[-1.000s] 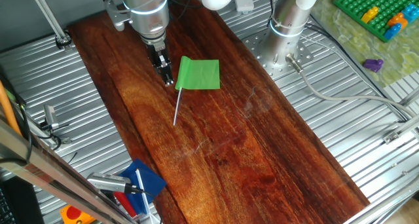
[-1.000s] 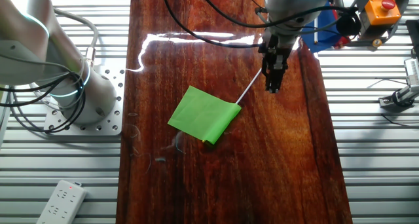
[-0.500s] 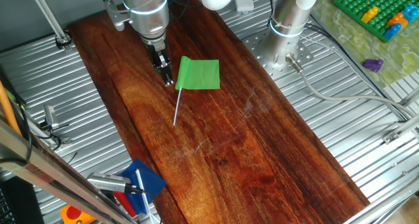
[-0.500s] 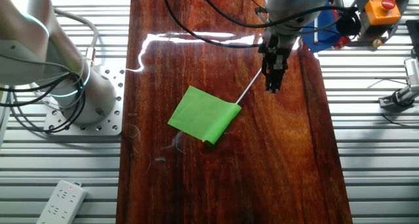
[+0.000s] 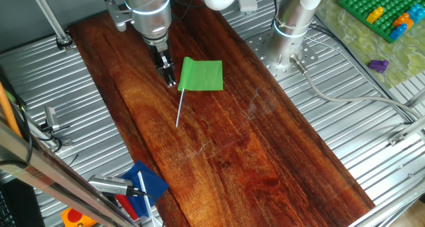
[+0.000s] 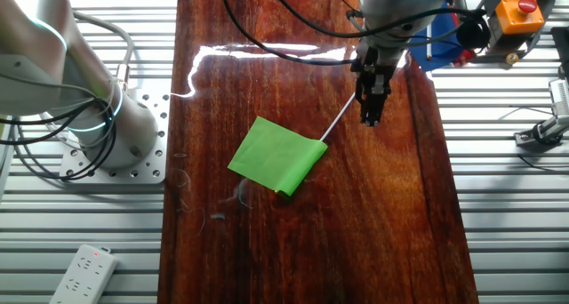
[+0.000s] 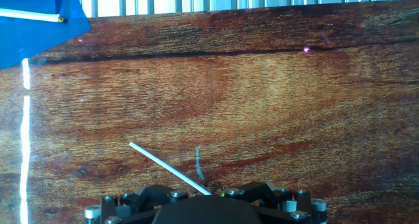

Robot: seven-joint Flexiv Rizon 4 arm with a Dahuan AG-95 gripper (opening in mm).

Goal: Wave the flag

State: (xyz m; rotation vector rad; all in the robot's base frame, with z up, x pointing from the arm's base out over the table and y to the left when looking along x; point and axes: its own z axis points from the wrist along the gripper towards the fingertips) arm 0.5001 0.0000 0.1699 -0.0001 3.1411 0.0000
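Observation:
The flag [image 5: 202, 75] lies flat on the dark wooden table [image 5: 265, 147], green cloth toward the far end and thin white stick pointing toward the near end. My gripper [image 5: 170, 81] hangs just to the left of the cloth's stick edge, tips well above the table. Its fingers look pressed together with nothing between them. In the other fixed view the flag [image 6: 277, 157] lies mid-table and my gripper [image 6: 369, 119] stands just right of the stick. In the hand view the stick [image 7: 167, 166] runs under the hand; the fingertips are hidden.
A blue piece [image 5: 147, 180] with tools lies at the table's near left corner and shows in the hand view [image 7: 39, 18]. The robot base [image 5: 292, 28] stands at the far right. A green brick plate [image 5: 382, 11] lies beyond it. A power strip [image 6: 84, 273] lies off the table.

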